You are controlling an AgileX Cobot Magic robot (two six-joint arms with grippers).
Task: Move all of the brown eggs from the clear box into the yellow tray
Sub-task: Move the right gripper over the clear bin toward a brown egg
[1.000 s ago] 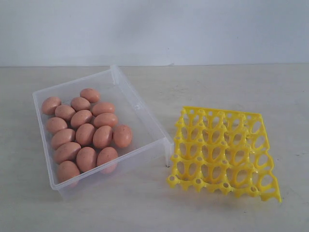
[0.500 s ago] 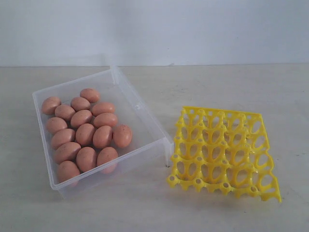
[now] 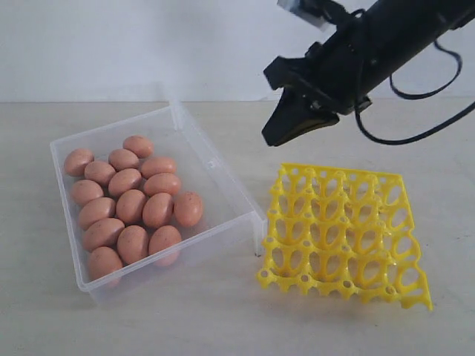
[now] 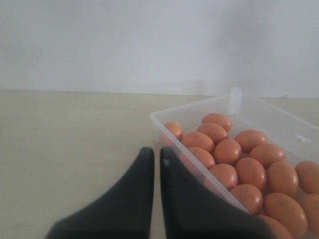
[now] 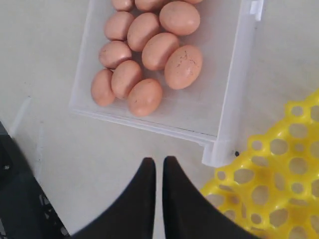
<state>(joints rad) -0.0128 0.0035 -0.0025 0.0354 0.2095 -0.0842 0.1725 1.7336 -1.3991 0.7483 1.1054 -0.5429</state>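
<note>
Several brown eggs (image 3: 133,200) lie clustered in the clear box (image 3: 215,159) on the left of the table. To its right the yellow tray (image 3: 341,230) has every cell bare. My right gripper (image 3: 272,138) hangs shut in the air above the gap between box and tray, holding nothing. In the right wrist view its tips (image 5: 158,160) are over bare table, with the eggs (image 5: 149,55), the box corner (image 5: 219,149) and the tray (image 5: 279,174) beyond. My left gripper (image 4: 156,150) is shut in the air, short of the box and the eggs (image 4: 239,164); the exterior view does not show it.
A pale table (image 3: 223,319) carries everything, with a white wall (image 3: 148,44) behind it. A black cable (image 3: 415,96) loops under the right arm. A dark piece of the left arm shows at the right wrist view's edge.
The right arm has swung into the exterior view from the upper right; no arm showed there before. Eggs, box and tray have not moved.
</note>
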